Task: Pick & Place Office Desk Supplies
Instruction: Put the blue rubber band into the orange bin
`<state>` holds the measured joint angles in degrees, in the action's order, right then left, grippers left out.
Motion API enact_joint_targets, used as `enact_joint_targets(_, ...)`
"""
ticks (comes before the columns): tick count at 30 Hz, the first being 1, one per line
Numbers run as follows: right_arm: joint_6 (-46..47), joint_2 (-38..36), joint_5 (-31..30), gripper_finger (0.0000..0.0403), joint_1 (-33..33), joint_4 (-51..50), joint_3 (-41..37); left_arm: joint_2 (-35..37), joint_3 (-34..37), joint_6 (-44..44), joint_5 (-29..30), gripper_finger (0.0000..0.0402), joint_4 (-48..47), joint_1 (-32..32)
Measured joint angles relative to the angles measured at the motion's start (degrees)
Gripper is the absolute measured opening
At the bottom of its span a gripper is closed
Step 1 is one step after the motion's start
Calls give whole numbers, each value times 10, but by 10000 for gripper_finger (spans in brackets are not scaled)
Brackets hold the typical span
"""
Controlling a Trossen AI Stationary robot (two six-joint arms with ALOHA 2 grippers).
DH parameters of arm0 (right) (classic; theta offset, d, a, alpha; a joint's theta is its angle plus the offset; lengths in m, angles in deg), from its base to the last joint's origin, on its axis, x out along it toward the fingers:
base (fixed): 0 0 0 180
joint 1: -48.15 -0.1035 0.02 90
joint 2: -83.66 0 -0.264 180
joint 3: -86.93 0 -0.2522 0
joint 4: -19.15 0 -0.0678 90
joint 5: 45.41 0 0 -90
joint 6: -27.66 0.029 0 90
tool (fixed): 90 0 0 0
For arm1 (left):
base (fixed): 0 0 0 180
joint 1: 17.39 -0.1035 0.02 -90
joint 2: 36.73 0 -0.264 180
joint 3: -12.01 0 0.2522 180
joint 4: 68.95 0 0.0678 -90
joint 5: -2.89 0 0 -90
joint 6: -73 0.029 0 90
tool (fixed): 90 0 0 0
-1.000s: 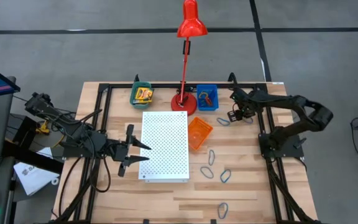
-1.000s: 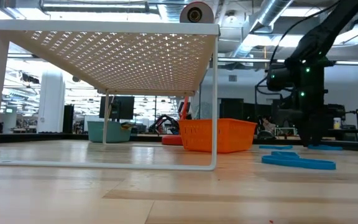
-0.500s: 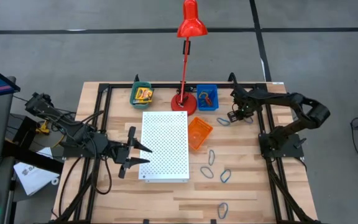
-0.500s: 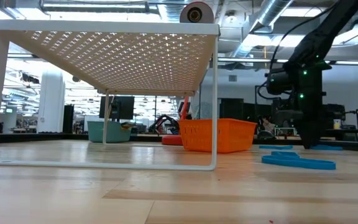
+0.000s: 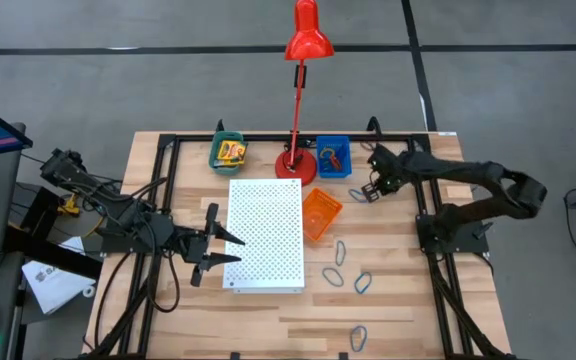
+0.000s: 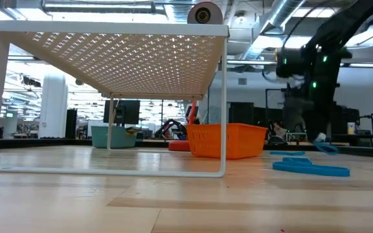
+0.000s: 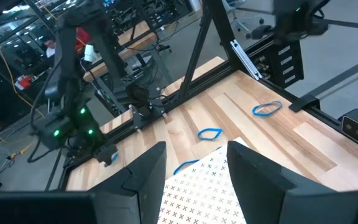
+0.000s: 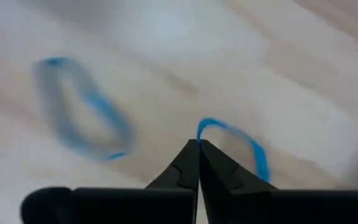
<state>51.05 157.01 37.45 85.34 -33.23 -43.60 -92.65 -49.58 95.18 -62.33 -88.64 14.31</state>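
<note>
My right gripper [image 5: 367, 192] stands shut on a small blue loop [image 8: 244, 144] just in front of the blue bin [image 5: 333, 156]. In the low view the loop [image 6: 327, 147] hangs a little above the table. A second blue loop [image 8: 79, 121] lies flat on the wood below. More loops [image 5: 339, 251] rest on the table right of the white board [image 5: 265, 234]. Yellow-and-green boxes lie in the green bin [image 5: 229, 151]. My left gripper [image 5: 218, 250] hovers open at the board's left edge, touching nothing. My right gripper pinches one end of the blue loop's band [image 8: 205, 124] between its two fingertips. The fingers come from above, pointing steeply down. The rest of the loop sticks out to one side of the tips, lifted clear of the table.
An orange bin [image 5: 320, 213] sits right of the board. A tall red desk lamp [image 5: 298, 100] stands at the far edge between the green and blue bins. Black frame rails [image 5: 423, 215] run along both table sides. Bare wood lies near the front edge.
My right gripper has shut on the blue loop, risen, and shifted a little toward the table's left. The loop has come up off the wood with it.
</note>
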Motion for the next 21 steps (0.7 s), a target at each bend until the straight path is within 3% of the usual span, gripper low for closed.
enact_joint_targets(5, 85, -74, -6, 1, -126, -1, 0, 0, 0, 0, 0, 163, 0, 0)
enact_joint_targets(13, 212, -145, -64, 0, -314, 22, 0, 0, 0, 0, 0, 163, 6, 0)
enact_joint_targets(17, 226, -152, -99, 0, -383, 94, 1, 0, 0, 0, 0, 163, 9, 0)
enact_joint_targets(21, 197, -136, -115, 0, -413, 210, 2, 0, 0, 0, 0, 163, 13, 0)
